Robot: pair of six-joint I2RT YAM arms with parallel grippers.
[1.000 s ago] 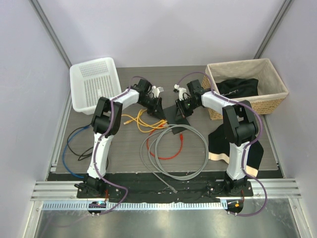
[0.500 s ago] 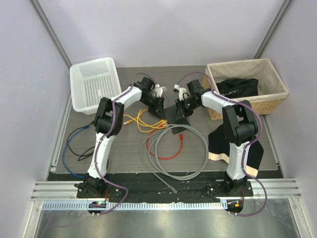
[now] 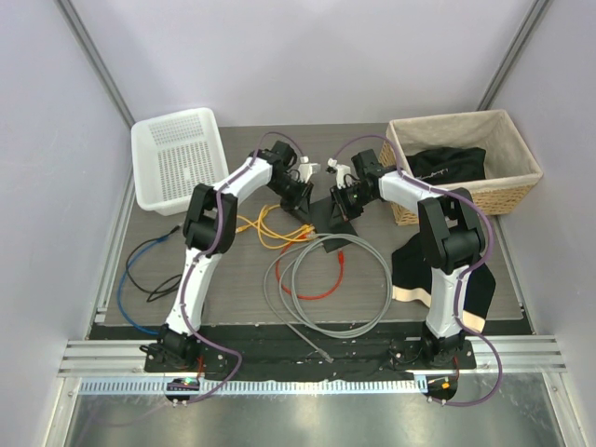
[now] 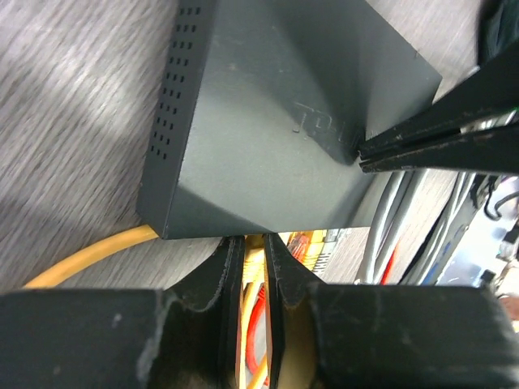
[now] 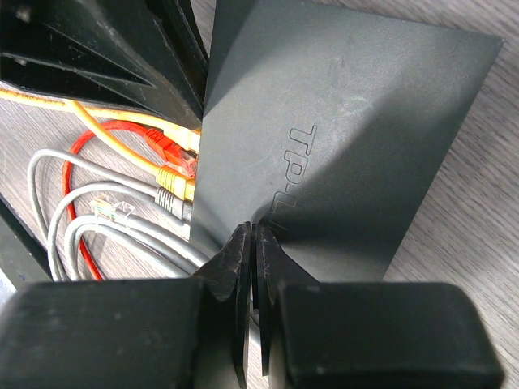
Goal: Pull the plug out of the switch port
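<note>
The top view alone shows the whole layout. The switch (image 3: 332, 216) lies flat mid-table toward the far side, between the left gripper (image 3: 300, 199) and the right gripper (image 3: 346, 199). A white basket (image 3: 179, 158) sits far left. A lined wicker basket (image 3: 506, 175) far right holds a black garment (image 3: 449, 164).

Only the left wrist view shows the left gripper (image 4: 253, 271) from inside. Its fingers (image 4: 229, 275) are drawn narrow around the yellow plug (image 4: 254, 258) at the switch (image 4: 268, 121) edge, beside a row of vent holes. The right gripper (image 4: 362, 154) has its blades together, tips touching the box's top face.

The right wrist view adds the raised lettering on the switch (image 5: 349, 121) and the socket edge. There the red plug (image 5: 169, 151), yellow plug (image 5: 174, 178) and grey plug (image 5: 169, 200) sit side by side. The right gripper (image 5: 252, 239) shows only a slit between its fingers.

The socket edge faces left and slightly to the near side, toward the yellow cables. From above, the direction of the long axis cannot be made out.
</note>
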